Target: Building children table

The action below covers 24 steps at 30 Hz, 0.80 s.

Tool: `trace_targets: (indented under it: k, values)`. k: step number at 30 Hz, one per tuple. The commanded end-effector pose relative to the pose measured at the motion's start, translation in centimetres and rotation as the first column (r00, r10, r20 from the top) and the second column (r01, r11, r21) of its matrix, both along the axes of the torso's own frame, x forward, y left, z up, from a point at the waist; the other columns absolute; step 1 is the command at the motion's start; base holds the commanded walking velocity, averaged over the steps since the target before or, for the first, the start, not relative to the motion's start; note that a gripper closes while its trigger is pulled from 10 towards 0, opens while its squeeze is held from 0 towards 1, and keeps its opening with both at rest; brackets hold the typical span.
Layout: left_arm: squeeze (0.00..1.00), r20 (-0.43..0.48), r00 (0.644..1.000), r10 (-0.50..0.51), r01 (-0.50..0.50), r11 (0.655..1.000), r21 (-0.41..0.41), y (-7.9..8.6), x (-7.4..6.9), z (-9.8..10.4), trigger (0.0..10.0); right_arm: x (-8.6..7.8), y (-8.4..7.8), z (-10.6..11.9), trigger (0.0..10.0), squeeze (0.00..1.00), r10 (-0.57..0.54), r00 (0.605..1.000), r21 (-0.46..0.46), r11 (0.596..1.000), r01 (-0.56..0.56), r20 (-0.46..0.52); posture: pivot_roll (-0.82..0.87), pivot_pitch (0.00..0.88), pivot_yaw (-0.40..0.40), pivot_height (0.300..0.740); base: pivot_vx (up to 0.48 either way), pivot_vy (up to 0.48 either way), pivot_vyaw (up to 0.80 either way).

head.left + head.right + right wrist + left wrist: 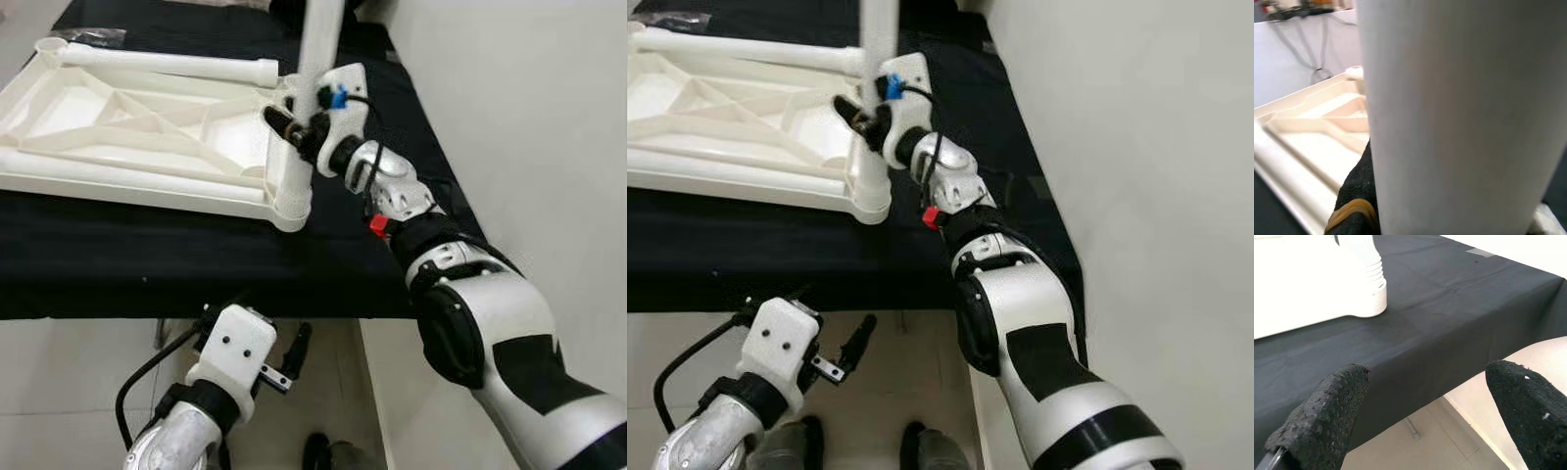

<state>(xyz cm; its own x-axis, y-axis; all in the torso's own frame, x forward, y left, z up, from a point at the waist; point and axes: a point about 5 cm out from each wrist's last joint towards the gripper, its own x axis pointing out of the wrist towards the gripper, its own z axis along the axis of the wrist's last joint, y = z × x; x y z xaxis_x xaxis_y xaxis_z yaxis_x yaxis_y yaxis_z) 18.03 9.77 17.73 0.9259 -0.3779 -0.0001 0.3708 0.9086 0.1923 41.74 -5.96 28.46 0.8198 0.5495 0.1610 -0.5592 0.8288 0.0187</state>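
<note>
**Mia:** What is on the black cloth [196, 259]?

**Ben:** A white table top [118, 137]. It lies upside down, so you see the ribs under it. The cloth covers a bench, and the table top sits near its front edge.

**Mia:** And that tall white tube?

**Ben:** That is a table leg [315, 59]. It stands straight up in the round socket [292, 201] at the near right corner of the table top. Another leg [167, 65] lies flat across the far side of the table top.

**Mia:** Who holds the tall one?

**Ben:** The right gripper [299, 125]. Its black fingers are squeezed around the standing leg, a bit above the socket. In the right wrist view the leg [1459, 117] is very close, with one black finger [1359, 188] pressed against it.

**Mia:** What about the other arm?

**Ben:** The left gripper [294, 357] is held in front of the bench, a little above the height of the table top. Its fingers [1322, 416] are spread wide apart and hold nothing. The corner socket [1369, 293] shows in its wrist view too.

**Mia:** What is on the right?

**Ben:** A plain white wall [529, 117].
</note>
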Motion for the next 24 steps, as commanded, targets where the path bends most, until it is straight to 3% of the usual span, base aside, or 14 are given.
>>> trace_targets:
  k: [1,8,16,24]
  values:
    - [0.0,-0.015,1.0,-0.011,0.011,1.0,0.011,-0.1,-0.2,-0.4,10.0,0.5,-2.6,-3.8,10.0,0.0,-0.18,0.969,0.009,0.983,0.184,-0.166,0.13,0.243,-0.167,0.74,0.0,0.0,0.0]
    - [0.0,-0.014,1.0,-0.012,0.012,1.0,0.013,0.0,-0.1,-0.4,10.0,0.6,-2.9,-3.6,10.0,0.0,-0.302,0.941,0.047,0.949,0.312,-0.156,0.14,0.242,-0.167,0.74,0.0,0.0,0.0]
    - [0.0,-0.011,1.0,-0.013,0.013,1.0,0.014,0.1,0.0,-0.4,10.0,0.1,-1.1,-3.6,10.0,0.0,-0.328,0.942,0.028,0.943,0.331,-0.075,0.13,0.245,-0.164,0.74,0.0,0.0,0.0]
    - [0.0,-0.009,1.0,-0.011,0.012,1.0,0.014,0.1,0.0,-0.4,10.0,-0.1,-0.1,-4.5,10.0,0.0,-0.4,0.908,0.018,0.914,0.405,-0.123,0.13,0.246,-0.166,0.74,0.0,0.0,0.0]
